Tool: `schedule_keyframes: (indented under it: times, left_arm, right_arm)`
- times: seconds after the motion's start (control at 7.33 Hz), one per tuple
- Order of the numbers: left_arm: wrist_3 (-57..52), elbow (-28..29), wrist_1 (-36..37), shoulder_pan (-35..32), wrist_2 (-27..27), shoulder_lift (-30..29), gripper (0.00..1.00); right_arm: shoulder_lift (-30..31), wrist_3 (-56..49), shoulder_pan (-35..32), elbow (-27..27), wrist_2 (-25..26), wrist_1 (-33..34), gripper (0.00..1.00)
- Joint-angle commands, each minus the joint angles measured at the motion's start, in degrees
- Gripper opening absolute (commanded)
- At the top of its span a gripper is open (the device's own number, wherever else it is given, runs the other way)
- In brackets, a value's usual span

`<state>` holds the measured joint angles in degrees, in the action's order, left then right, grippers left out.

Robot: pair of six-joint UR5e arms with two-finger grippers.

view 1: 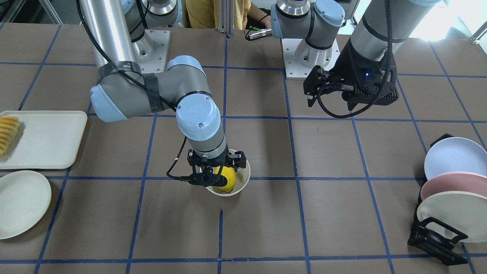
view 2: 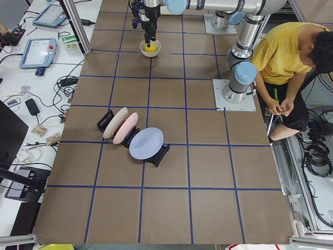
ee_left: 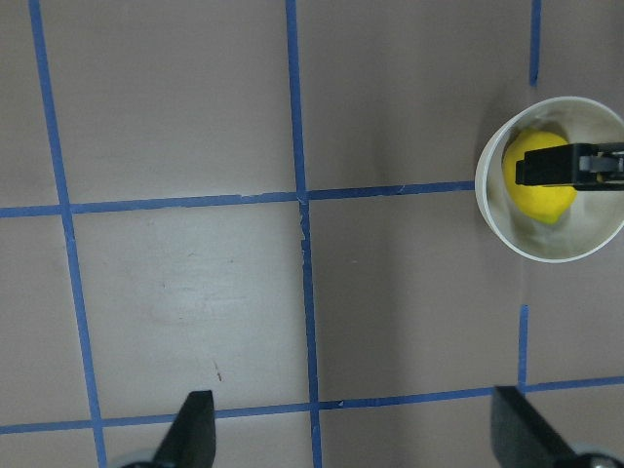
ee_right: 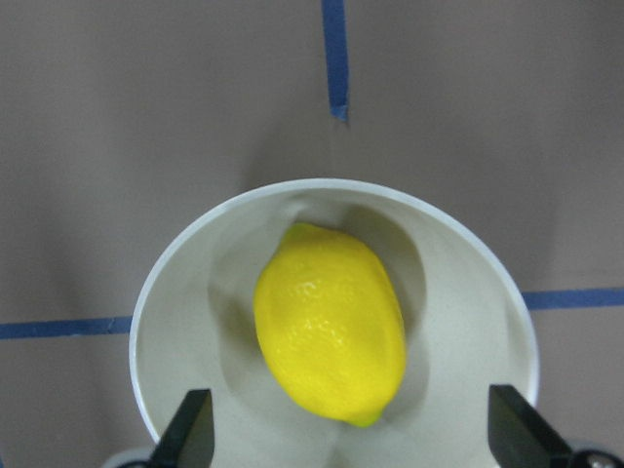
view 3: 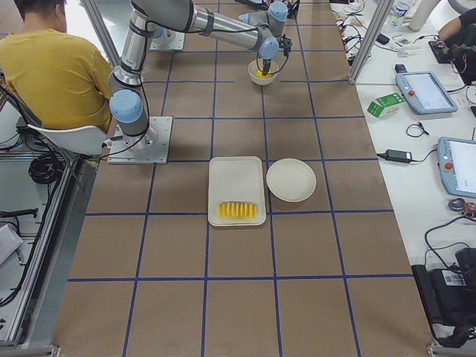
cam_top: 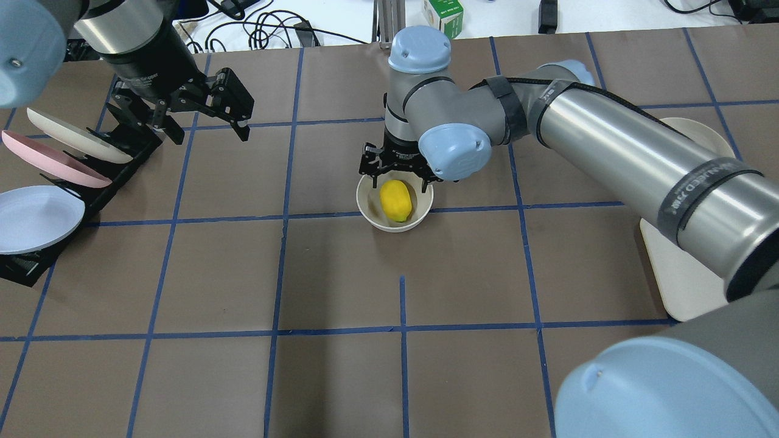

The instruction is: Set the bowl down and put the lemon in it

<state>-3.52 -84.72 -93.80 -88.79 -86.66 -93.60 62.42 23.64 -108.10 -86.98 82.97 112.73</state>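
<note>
The off-white bowl (view 1: 244, 186) stands upright on the table near the middle, with the yellow lemon (view 1: 228, 180) lying inside it. My right gripper (view 1: 217, 169) hangs just above the bowl, open, its fingers either side of the lemon and not touching it. In the right wrist view the lemon (ee_right: 330, 336) rests free on the bowl's floor (ee_right: 175, 283), and both also show in the overhead view, lemon (cam_top: 395, 199) and bowl (cam_top: 371, 218). My left gripper (cam_top: 210, 131) is open and empty, raised above the table beside the plate rack.
A black rack of coloured plates (view 1: 452, 198) stands at my left side. A cream tray (view 1: 49, 140) with a ridged bread roll and a flat cream plate (view 1: 21, 203) lie at my right side. A person (view 1: 217, 13) sits behind the robot's bases.
</note>
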Motion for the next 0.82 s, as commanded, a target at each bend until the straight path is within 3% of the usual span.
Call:
schedule_keyframes:
  times: [0.0,0.27,0.41,0.55,0.68]
  left_arm:
    - [0.0,-0.01,0.02,0.02,0.0,0.0,1.0]
    - [0.0,-0.01,0.02,-0.07,-0.09,0.0,1.0]
    - [0.0,-0.01,0.02,-0.07,0.0,0.0,1.0]
    - [0.0,-0.01,0.02,-0.07,0.0,0.0,1.0]
    - [0.0,-0.01,0.02,-0.07,0.0,0.0,1.0]
  right_arm:
    - [7.59,-0.43,3.84,1.11,4.9,-9.41,1.0]
    - [15.41,-3.85,12.52,0.93,6.05,-17.51,1.0]
    - [19.11,-5.43,14.82,0.32,9.28,-18.41,1.0]
    - [20.62,-5.88,15.89,-0.03,11.57,-23.91,1.0]
    - [23.95,-8.49,15.82,-0.12,11.25,-25.96,1.0]
